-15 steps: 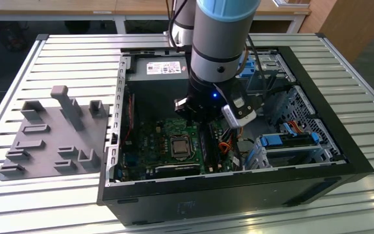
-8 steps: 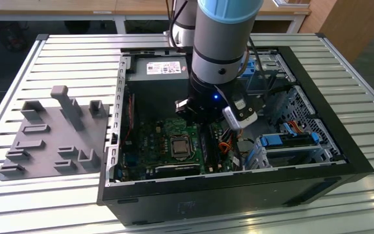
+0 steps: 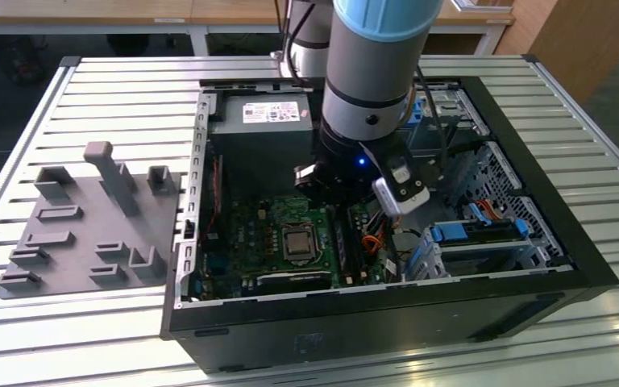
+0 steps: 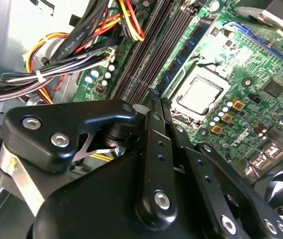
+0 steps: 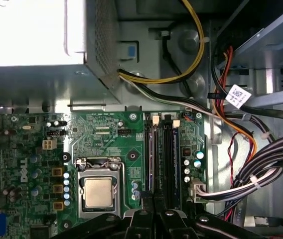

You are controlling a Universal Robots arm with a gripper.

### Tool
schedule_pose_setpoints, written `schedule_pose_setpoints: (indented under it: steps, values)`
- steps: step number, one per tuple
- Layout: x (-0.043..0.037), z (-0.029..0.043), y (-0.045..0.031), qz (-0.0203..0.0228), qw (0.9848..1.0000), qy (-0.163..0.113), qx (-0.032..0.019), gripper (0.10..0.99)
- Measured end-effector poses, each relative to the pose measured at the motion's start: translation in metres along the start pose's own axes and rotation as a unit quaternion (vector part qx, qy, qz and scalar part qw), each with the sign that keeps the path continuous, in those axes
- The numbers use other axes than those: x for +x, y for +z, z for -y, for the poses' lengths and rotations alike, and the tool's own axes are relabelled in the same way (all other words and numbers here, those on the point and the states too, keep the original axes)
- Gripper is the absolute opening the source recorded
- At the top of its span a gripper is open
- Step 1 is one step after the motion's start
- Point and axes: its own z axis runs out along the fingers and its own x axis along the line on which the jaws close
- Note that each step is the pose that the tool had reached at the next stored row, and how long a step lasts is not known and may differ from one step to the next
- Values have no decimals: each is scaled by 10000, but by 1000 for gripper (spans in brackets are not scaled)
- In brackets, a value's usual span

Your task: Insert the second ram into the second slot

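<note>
Exterior view, far left: one grey parts tray (image 3: 84,218) lies beside one open computer case (image 3: 396,310).
Case middle: one motherboard (image 3: 251,234), with one arm (image 3: 369,89) reaching down into it.
First wrist view, left: one CPU socket (image 5: 99,191).
Slot bank: two dark-blue sticks seem to stand in it. I take the one farther from the socket to be the second ram (image 5: 174,149), upright in its slot.
Gripper (image 5: 155,211): fingers drawn together just above the bank; nothing visibly clamped between them.
Doing it well: keep the stick square to the slot and press straight down, evenly along its edge, until the end clips close.
Right: one cable bundle (image 5: 261,174) lies near the slots, so stay clear of it.
Exterior view's right: two light-blue latches (image 3: 454,234) that I can make out.
</note>
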Motion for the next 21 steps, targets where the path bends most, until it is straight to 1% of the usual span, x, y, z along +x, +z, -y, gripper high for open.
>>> schedule_pose_setpoints:
  steps: [4, 8, 21]
  values:
    - [-2, 1, 26, -1, 10000, -9, 2, 122]
    - [-13, 2, 59, -4, 10000, -95, 2, 122]
    - [-40, 3, 112, -6, 9999, -135, 2, 122]
